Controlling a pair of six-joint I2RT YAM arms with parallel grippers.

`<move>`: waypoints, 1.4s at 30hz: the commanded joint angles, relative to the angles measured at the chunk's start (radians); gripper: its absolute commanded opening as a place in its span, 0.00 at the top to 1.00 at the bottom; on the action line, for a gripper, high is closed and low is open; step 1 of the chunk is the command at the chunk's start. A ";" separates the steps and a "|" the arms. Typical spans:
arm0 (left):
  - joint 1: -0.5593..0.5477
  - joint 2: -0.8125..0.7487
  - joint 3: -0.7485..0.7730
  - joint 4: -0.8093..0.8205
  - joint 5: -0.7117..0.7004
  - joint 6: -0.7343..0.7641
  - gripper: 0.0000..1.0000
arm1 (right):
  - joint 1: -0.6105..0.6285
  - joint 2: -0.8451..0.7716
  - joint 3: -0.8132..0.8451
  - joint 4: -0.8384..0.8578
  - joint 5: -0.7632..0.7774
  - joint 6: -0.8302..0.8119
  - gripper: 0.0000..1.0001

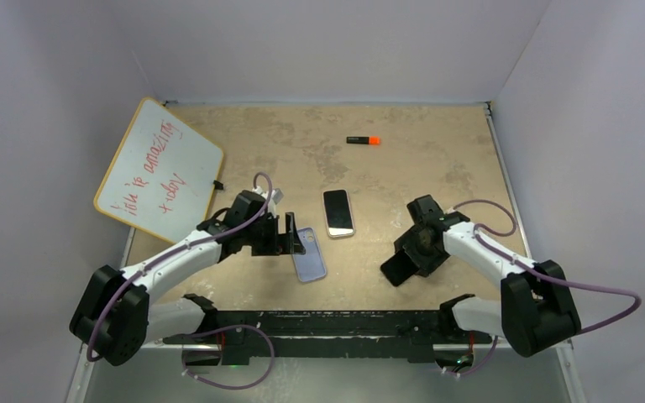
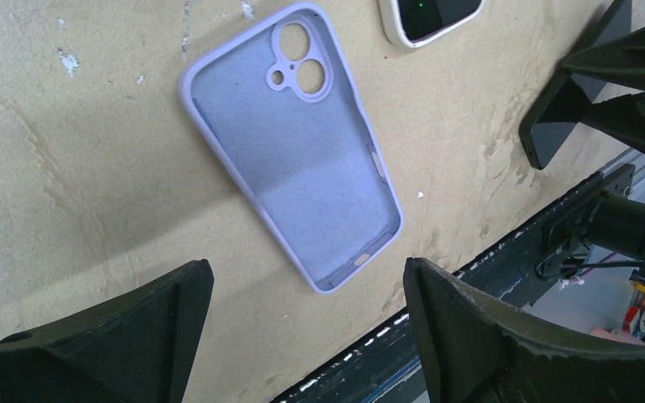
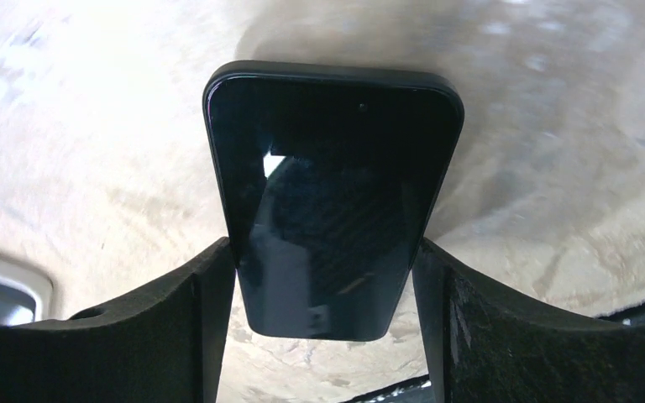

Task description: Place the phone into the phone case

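Note:
A lilac phone case [image 1: 310, 254] lies open side up on the table, its camera cutout at the far end; it fills the middle of the left wrist view [image 2: 294, 151]. My left gripper [image 1: 290, 235] is open and empty, just left of and above the case [image 2: 306, 285]. My right gripper [image 1: 411, 256] is shut on a black phone [image 3: 327, 168], gripping its long edges about midway along and holding it above the table, to the right of the case. The black phone [image 1: 396, 270] sticks out toward the front left.
A second phone with a white rim [image 1: 338, 213] lies screen up just beyond the case. A whiteboard [image 1: 158, 172] leans at the back left. An orange-capped marker [image 1: 363, 140] lies far back. A black rail [image 1: 327, 323] runs along the front edge.

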 commanded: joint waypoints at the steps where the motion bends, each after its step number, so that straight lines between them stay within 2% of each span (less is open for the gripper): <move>1: 0.055 0.042 0.009 0.035 0.076 0.030 0.13 | 0.067 0.002 0.024 0.204 -0.063 -0.284 0.40; 7: 0.151 0.069 -0.023 0.087 0.179 0.033 0.14 | 0.202 0.021 0.049 0.293 -0.137 -0.413 0.43; 11: 0.181 0.072 -0.037 0.133 0.240 -0.009 0.17 | 0.265 0.010 0.035 0.382 -0.180 -0.436 0.52; 17: 0.207 0.031 -0.022 0.094 0.229 -0.004 0.17 | 0.361 0.028 0.073 0.445 -0.164 -0.459 0.54; 24: 0.261 0.011 -0.034 0.087 0.278 -0.026 0.17 | 0.449 0.014 0.069 0.614 -0.217 -0.469 0.57; 31: 0.370 -0.008 0.028 0.022 0.329 0.007 0.18 | 0.517 0.110 0.198 0.634 -0.234 -0.518 0.58; 35: 0.430 -0.010 0.061 -0.016 0.380 0.011 0.18 | 0.542 0.183 0.275 0.689 -0.311 -0.562 0.59; 39: 0.440 -0.017 0.092 -0.059 0.314 0.047 0.18 | 0.576 0.260 0.353 0.740 -0.346 -0.639 0.58; 42: 0.449 -0.012 0.102 -0.060 0.337 0.045 0.18 | 0.581 0.318 0.398 0.769 -0.352 -0.697 0.58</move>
